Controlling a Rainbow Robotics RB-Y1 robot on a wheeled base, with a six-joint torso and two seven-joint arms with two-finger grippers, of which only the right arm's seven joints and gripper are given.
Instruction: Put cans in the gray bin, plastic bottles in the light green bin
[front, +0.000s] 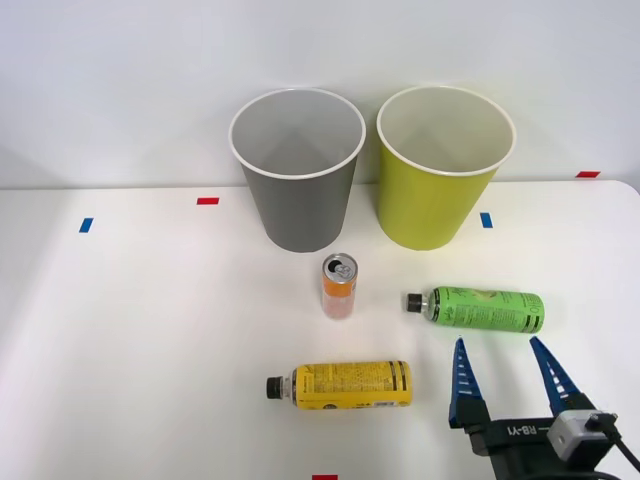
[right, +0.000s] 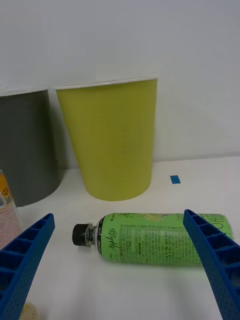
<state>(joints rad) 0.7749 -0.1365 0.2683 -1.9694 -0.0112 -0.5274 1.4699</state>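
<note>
A green-label plastic bottle (front: 482, 308) (right: 160, 238) lies on its side on the white table, black cap pointing left. Just in front of it, my right gripper (front: 500, 372) (right: 120, 270) stands open and holds nothing. A yellow-label bottle (front: 345, 385) lies on its side at the front centre. An orange can (front: 339, 286) (right: 7, 212) stands upright before the gray bin (front: 297, 170) (right: 25, 145). The light green bin (front: 443, 165) (right: 114, 142) stands to the gray bin's right, behind the green bottle.
Small tape marks dot the table (front: 150, 330): blue ones (front: 86, 225) (front: 486, 220) (right: 174, 179) and red ones (front: 207, 201) (front: 588, 174). A white wall rises right behind the bins.
</note>
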